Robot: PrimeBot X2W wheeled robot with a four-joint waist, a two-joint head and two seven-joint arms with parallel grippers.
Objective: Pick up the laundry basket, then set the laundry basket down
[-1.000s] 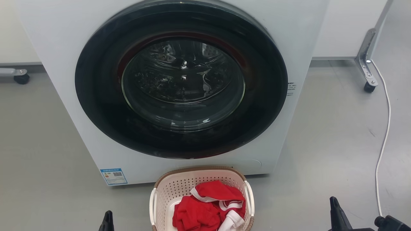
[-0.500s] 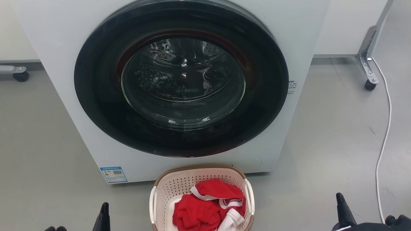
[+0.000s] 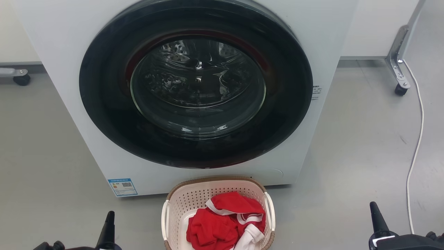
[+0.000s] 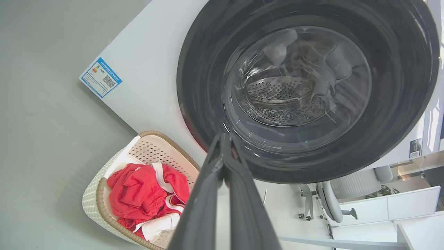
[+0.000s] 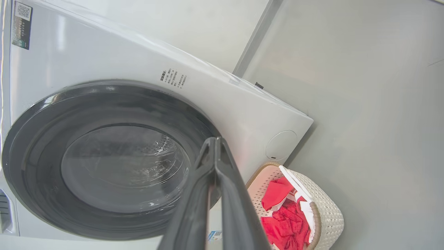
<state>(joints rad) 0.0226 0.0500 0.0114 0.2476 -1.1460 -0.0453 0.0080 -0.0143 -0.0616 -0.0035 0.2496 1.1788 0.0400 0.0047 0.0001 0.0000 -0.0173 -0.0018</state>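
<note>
The laundry basket [image 3: 189, 203], cream-white and perforated with a brown rim and white side handles, stands on the grey floor right in front of the washing machine, holding red and white clothes. It shows too in the left wrist view [image 4: 147, 151] and the right wrist view [image 5: 327, 211]. My left gripper [image 3: 109, 222] is at the lower left, well to the left of the basket, fingers shut together with nothing held. My right gripper [image 3: 376, 213] is at the lower right, far to the right of the basket, also shut and empty. Both tips meet in the wrist views [image 4: 222, 139] [image 5: 215, 142].
A white front-loading washing machine [image 3: 86, 114] with a large dark round door [image 3: 196, 83] rises behind the basket. A white cable [image 3: 418, 139] runs along the floor at right, beside a metal leg with a caster [image 3: 400, 88]. Another caster [image 3: 21, 79] sits at far left.
Both grippers have risen further into the head view and spread outward, away from the basket. The camera has tilted slightly. The basket has stayed on the floor.
</note>
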